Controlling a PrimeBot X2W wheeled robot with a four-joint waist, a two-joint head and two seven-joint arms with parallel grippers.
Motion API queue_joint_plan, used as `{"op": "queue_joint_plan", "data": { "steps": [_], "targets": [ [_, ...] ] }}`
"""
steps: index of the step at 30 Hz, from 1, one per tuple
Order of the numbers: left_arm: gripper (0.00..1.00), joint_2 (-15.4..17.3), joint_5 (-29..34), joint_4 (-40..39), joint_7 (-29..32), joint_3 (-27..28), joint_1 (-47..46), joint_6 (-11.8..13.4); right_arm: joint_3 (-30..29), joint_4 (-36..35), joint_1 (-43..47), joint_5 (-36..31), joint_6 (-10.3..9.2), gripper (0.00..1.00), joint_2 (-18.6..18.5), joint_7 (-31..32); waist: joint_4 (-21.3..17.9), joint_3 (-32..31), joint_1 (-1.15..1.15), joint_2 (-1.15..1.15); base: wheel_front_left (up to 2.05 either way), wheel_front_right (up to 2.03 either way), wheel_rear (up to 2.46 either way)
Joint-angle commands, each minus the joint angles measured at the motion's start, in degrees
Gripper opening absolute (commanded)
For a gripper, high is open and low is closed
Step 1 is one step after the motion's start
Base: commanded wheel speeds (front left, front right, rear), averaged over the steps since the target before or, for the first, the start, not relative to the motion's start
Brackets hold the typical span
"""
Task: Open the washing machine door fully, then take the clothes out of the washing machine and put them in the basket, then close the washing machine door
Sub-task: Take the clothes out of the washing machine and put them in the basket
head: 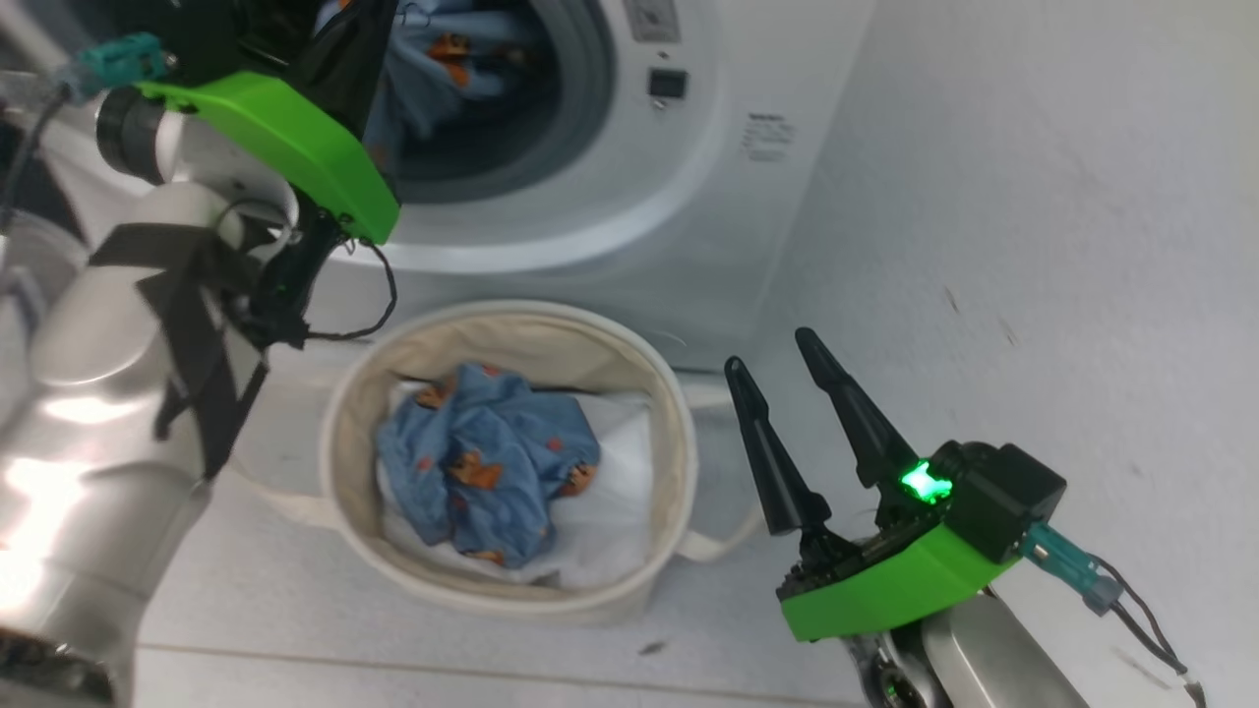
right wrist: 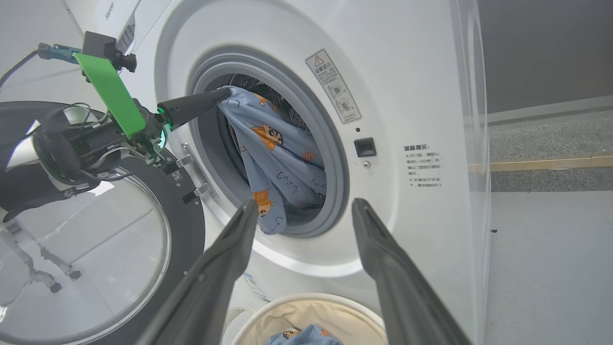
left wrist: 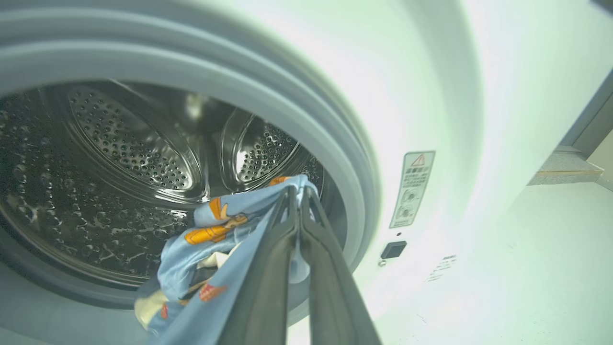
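The left arm reaches up to the washing machine (head: 689, 246), its silver forearm (head: 108, 393) rising from low on the machine's left. The left gripper (left wrist: 298, 189) sits at the upper edge of the machine's opening, fingers pinched together on the clothes (right wrist: 278, 158). The right gripper (head: 767, 351) hangs low before the machine's lower right corner, fingers spread wide, holding nothing.

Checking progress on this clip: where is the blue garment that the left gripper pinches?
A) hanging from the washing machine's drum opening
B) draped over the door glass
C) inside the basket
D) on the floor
A: the left gripper is shut on the garment, which hangs down out of the washing machine drum, not yet in the basket.
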Motion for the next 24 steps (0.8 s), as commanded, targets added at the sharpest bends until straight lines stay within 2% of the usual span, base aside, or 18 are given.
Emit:
{"op": "queue_joint_plan", "data": {
  "steps": [1,3,7,11,12,17,24],
  "targets": [
    [0.0,4.2,-1.7,-6.8,2.9,2.1,-1.2,-0.1,1.0,-1.4,0.7,0.6,0.39,1.0,0.3,-0.3,3.9,-4.3,0.0,0.0,0.0,0.0,0.0],
    [0.0,5.4,-3.4,-13.6,6.7,2.7,0.0,1.6,0.8,-1.1,1.2,0.8,0.39,1.0,0.3,-0.3,5.1,-5.7,0.0,0.0,0.0,0.0,0.0],
    [0.0,8.5,-5.8,-28.0,13.4,4.2,1.9,7.0,-0.1,-0.8,2.1,0.7,0.39,1.0,0.3,-0.3,6.8,-7.3,0.0,0.0,0.0,0.0,0.0],
    [0.0,11.6,-7.8,-40.1,17.1,7.1,3.4,12.1,-2.0,-1.3,2.5,0.3,0.39,1.0,0.3,-0.3,7.2,-8.2,0.0,0.0,0.0,0.0,0.0],
    [0.0,11.6,-7.8,-40.1,17.1,7.1,3.4,12.1,-2.0,-1.3,2.5,0.3,0.39,1.0,0.3,-0.3,7.2,-8.2,0.0,0.0,0.0,0.0,0.0],
    [0.0,14.0,-9.3,-48.6,20.2,8.5,6.3,16.2,-3.6,-1.5,3.4,-0.2,0.39,1.0,0.3,-0.3,6.9,-9.1,0.0,0.0,0.0,0.0,0.0],
    [0.0,15.5,-10.0,-51.0,20.5,8.2,11.9,17.9,-3.3,-1.5,3.9,-0.3,0.39,1.0,0.3,-0.3,5.6,-9.3,0.0,0.0,0.0,0.0,0.0]
  ]
}}
